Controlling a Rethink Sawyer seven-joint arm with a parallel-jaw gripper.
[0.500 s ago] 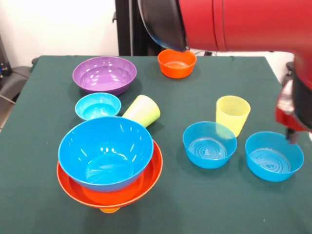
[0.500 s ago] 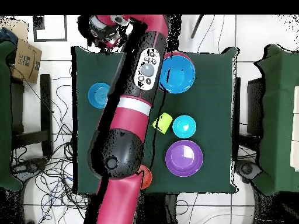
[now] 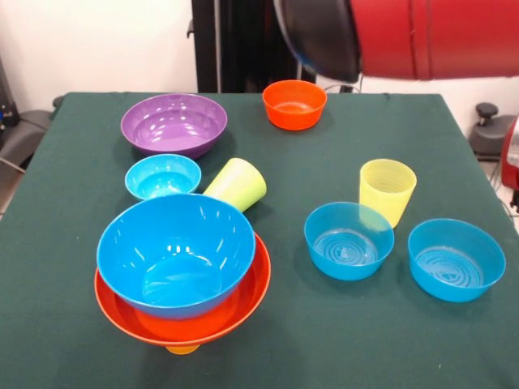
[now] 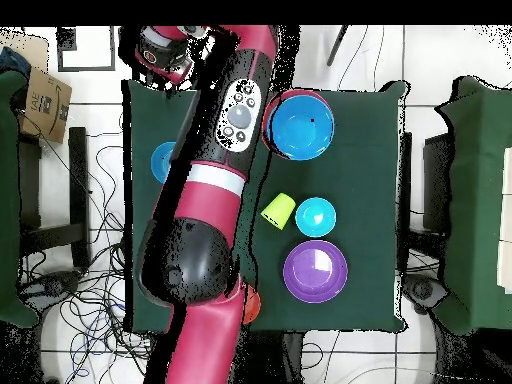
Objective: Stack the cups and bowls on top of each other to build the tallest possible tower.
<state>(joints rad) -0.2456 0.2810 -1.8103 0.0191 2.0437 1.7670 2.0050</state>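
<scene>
The tower stands at the near left in the front view: a big blue bowl (image 3: 174,251) nested in a wider orange bowl (image 3: 203,318) over an orange cup (image 3: 182,349). It also shows in the overhead view (image 4: 301,126). The lime green cup (image 3: 237,184) lies on its side behind the tower. The pale yellow cup (image 3: 387,188) stands upright. Two medium blue bowls (image 3: 349,240) (image 3: 456,259) sit at the near right. The gripper (image 4: 159,52) hangs past the table's edge, apart from all of them; a red part of it (image 3: 512,158) shows at the front view's right edge.
A large purple bowl (image 3: 173,121), a small blue bowl (image 3: 162,176) and a small orange bowl (image 3: 294,103) sit farther back. The red arm (image 4: 215,190) spans the table and in the overhead view hides the yellow cup and part of one medium blue bowl (image 4: 162,162).
The arm has shifted a little sideways, and the gripper has moved slightly farther out at the front view's right edge. No cup or bowl has moved.
</scene>
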